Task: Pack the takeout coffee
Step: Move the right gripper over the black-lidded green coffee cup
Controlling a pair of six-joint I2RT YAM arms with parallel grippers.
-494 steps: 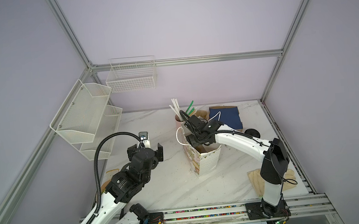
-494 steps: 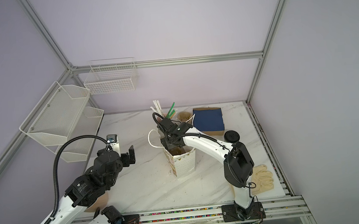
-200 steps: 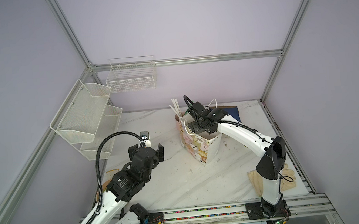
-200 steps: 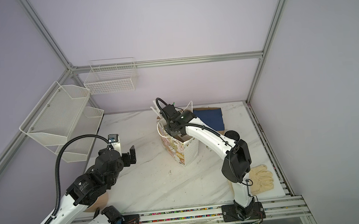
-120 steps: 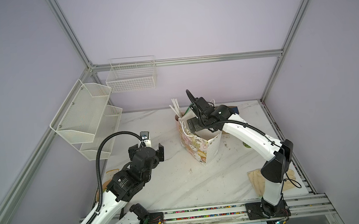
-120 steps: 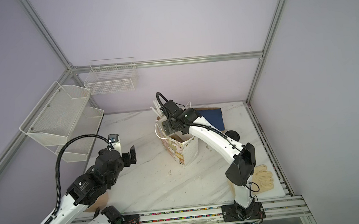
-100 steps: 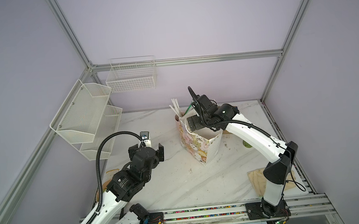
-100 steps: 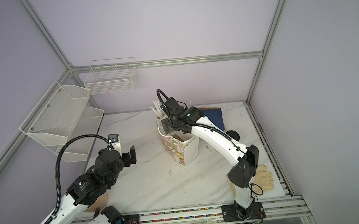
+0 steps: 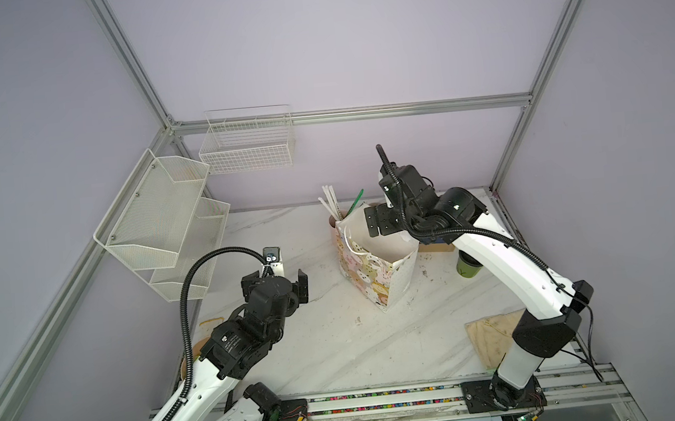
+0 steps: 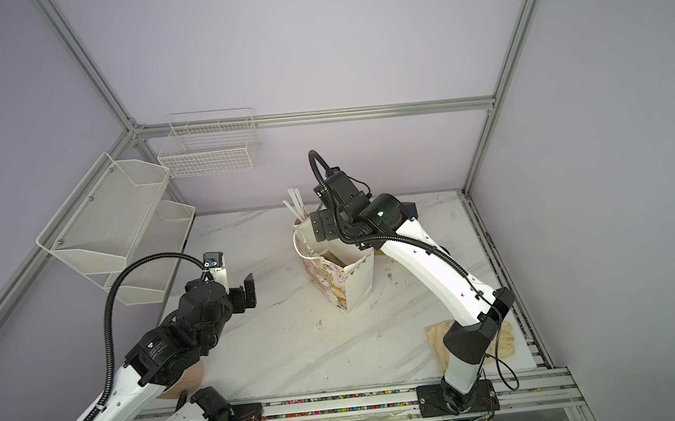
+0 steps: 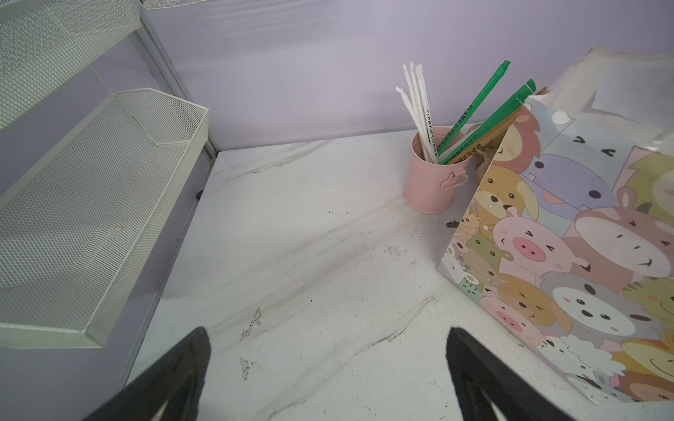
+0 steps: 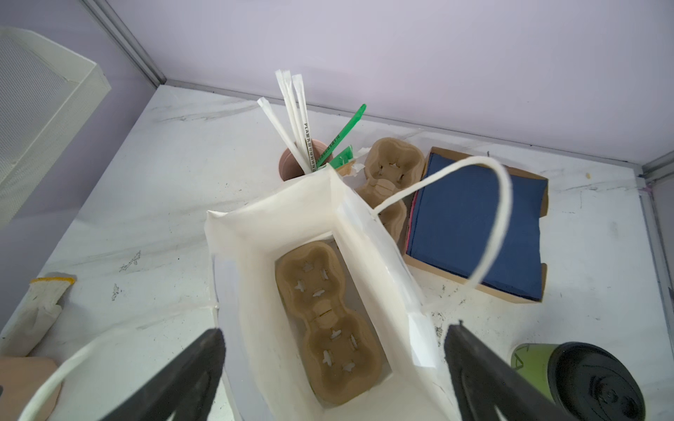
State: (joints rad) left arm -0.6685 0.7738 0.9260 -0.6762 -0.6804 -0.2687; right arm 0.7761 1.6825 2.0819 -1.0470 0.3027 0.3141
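- The right gripper [image 12: 333, 328] is hanging over the mouth of the paper bag [image 9: 375, 277], jaws spread wide with nothing between them.
- The bag is standing upright mid-table with its mouth gaping. A tan cup tray [image 12: 328, 328] is lying flat on its floor and filling most of it.
- One rope handle [image 12: 499, 218] is arching up on the bag's right side; the second is drooping off the left side.
- The takeout coffee [image 9: 467, 267] is standing upright on the table just right of the bag, outside it. It is wearing a black lid and is partly tucked under the right forearm in a top view.
- The left gripper [image 11: 327, 330] is hovering over the left half of the table [image 9: 318, 346], fingers wide apart and empty. It is well apart from the bag, with open marble showing between.
- A pink mug [image 11: 432, 178] of straws is sitting just beyond the bag's far left corner.
- A spare tray [image 12: 394, 160] and a box of blue napkins [image 12: 470, 226] are crowding the far right edge.
- A pale glove [image 10: 501, 341] is lying at the near right corner beside the right arm's base.
- The white marble-pattern top is looking scuffed and speckled.
- Mesh shelves [image 9: 161, 218] are jutting from the left wall over the table's left edge.
- A wire basket [image 9: 246, 144] is hanging on the far lilac wall, and aluminium posts are framing the corners.
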